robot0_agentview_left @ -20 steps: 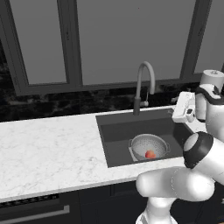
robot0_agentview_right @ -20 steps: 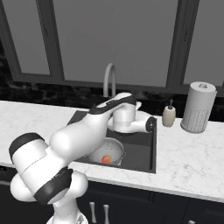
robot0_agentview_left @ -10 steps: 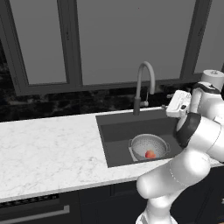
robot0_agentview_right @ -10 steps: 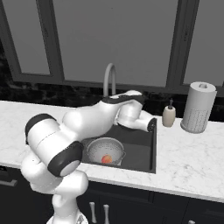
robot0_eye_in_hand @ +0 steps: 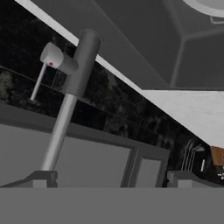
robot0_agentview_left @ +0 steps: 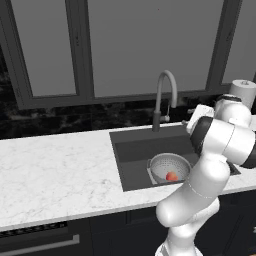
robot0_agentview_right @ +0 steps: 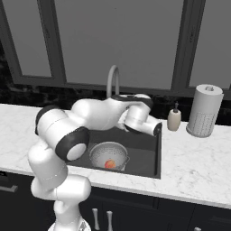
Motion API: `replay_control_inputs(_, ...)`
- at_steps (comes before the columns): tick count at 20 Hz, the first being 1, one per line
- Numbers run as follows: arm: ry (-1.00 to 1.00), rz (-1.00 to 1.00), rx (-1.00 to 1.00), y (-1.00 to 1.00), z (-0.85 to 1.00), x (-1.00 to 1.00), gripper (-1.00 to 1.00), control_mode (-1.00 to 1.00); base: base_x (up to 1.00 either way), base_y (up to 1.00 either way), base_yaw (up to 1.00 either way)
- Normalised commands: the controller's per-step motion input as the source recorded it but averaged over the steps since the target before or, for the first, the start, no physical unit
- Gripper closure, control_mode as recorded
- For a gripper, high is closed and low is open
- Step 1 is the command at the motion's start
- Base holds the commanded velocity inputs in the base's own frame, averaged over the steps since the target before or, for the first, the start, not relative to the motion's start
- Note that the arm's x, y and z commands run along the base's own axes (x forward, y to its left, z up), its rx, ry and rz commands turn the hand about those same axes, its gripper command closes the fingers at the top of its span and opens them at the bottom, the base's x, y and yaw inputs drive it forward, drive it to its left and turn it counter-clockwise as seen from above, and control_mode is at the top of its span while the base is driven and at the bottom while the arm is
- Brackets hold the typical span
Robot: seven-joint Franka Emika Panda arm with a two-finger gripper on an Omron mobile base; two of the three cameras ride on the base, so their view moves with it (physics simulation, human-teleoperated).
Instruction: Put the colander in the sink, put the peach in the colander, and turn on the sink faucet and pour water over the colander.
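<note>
Sink: dark recessed basin in the white marble counter; it already held the colander, so the first step looked done.
Arm: reached over the basin's right side, toward the back wall and the tap.
Sink faucet: tall grey gooseneck behind the basin; no water showed at the spout, so turning it on seemed to be what was left. In the hand view its dark base and small side lever lay close ahead.
Colander: sat in the front of the basin, upright.
Gripper: jaws stood wide apart, empty, tips either side of open space near the tap.
Peach: lay inside the colander, so the second step looked done too.
</note>
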Motion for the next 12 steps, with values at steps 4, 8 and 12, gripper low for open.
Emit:
replay_control_inputs(4, 0.0, -0.08, 0.02, 0.0, -0.1, 0.09, -1.0, -1.0, 0.0, 0.0, 0.0)
replay_control_inputs(8, 0.0, -0.15, 0.06, 0.0, 0.0, 0.1, -1.0, -1.0, 0.0, 0.0, 0.0)
replay_control_inputs(12, 0.0, -0.19, 0.06, 0.03, 0.0, 0.12, -1.0, -1.0, 0.0, 0.0, 0.0)
